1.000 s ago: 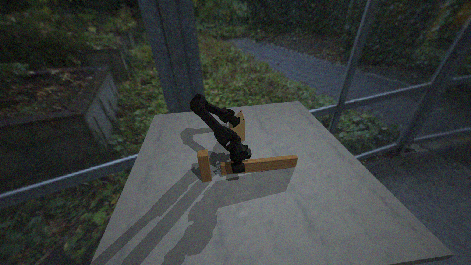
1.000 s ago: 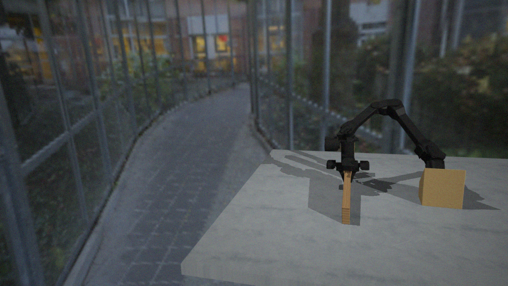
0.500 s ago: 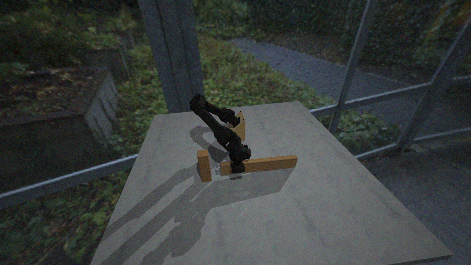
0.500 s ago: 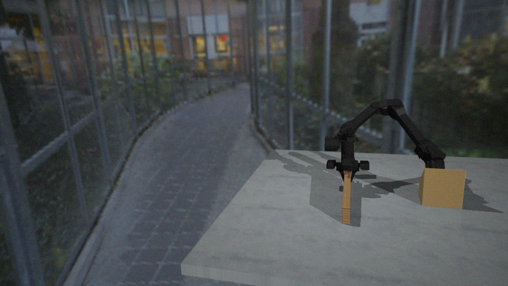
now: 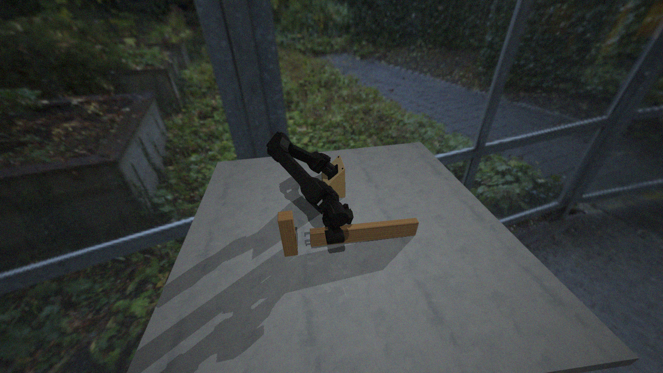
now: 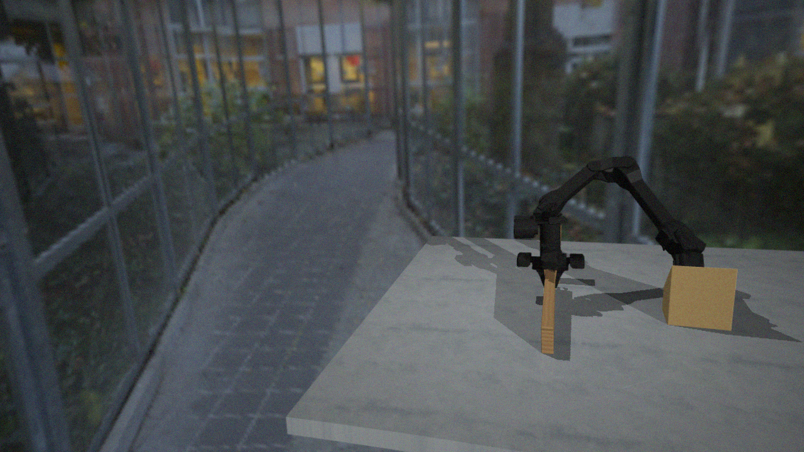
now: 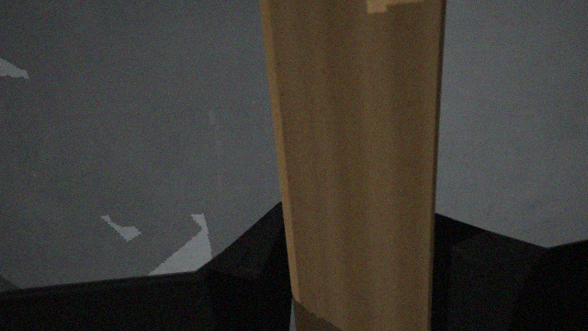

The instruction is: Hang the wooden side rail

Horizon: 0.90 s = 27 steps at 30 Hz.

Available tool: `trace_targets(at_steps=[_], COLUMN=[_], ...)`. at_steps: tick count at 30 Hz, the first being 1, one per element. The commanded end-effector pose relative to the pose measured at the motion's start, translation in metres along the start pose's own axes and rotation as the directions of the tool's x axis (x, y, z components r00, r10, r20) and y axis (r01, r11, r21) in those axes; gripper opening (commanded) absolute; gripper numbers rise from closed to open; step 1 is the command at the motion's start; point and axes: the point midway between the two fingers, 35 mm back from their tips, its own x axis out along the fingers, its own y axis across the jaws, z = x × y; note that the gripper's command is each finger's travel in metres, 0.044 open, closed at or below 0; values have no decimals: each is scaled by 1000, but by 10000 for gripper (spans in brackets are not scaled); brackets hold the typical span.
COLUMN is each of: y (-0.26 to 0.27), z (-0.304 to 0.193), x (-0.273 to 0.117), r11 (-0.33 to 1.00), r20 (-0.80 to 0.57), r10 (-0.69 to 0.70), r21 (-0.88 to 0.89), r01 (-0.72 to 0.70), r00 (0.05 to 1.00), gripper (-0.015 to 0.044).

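The wooden side rail [image 5: 382, 230] [image 6: 548, 314] [image 7: 358, 138] stands on its narrow edge, its far end at or very near the table. My gripper [image 5: 335, 235] [image 6: 549, 278] [image 7: 329, 209] is shut on the rail near its hook end. The two steel hooks [image 5: 306, 239] stick out toward the headboard post [image 5: 288, 234], which stands upright to the left in the top view. A small gap shows between hooks and post, so they are apart. The post's slot side is seen edge-on and its pins cannot be made out. In the exterior view the arm and rail hide the post.
A tan wedge-shaped block [image 5: 340, 184] [image 6: 700, 297] stands behind the rail in the top view, beside the arm's base. The grey table [image 5: 417, 315] [image 6: 427, 382] carries everything, with long arm shadows across it.
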Motion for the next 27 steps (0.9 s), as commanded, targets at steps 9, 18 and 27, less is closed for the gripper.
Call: trace_targets(at_steps=[9,18,27], y=[-5,-3,-2], z=[-4,-5,-6], x=[-7,-7,-6], r11=[1000,1000,1000], r20=[1,1,1], r10=[-20,-20,-20], r21=[3,3,3], r01=[20,20,20], r00=[1000,1000,1000], gripper=[0,0,0])
